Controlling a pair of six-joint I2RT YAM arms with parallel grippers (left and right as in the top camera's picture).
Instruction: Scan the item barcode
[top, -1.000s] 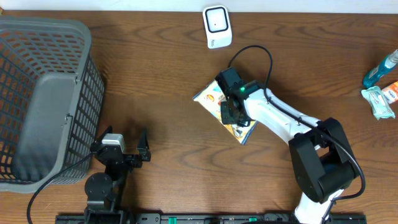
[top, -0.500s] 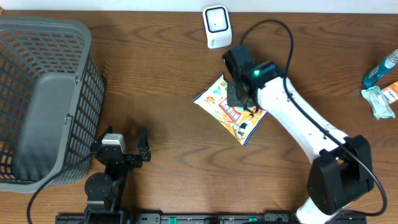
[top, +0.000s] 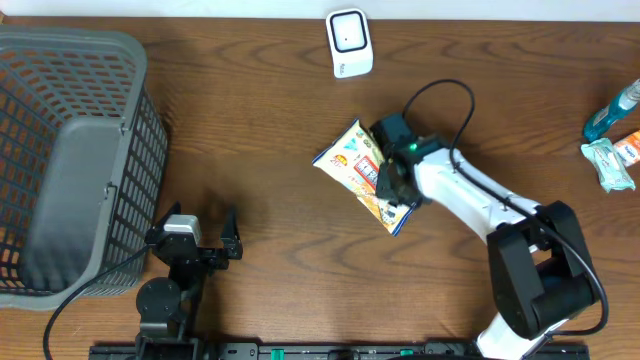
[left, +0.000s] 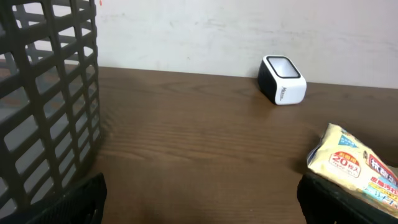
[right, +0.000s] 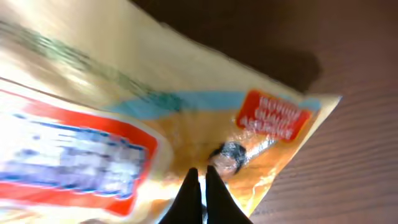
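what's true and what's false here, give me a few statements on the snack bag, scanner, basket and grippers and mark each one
1. The right gripper is shut on the snack bag. True.
2. The snack bag is inside the grey basket. False: it is out over the table, well to the right of the basket.
3. The left gripper is open and holds nothing. True.
4. The white scanner stands beside the left gripper. False: it stands at the table's far edge, beyond the bag.
5. The blue bottle is in the basket. False: it is at the table's right edge.
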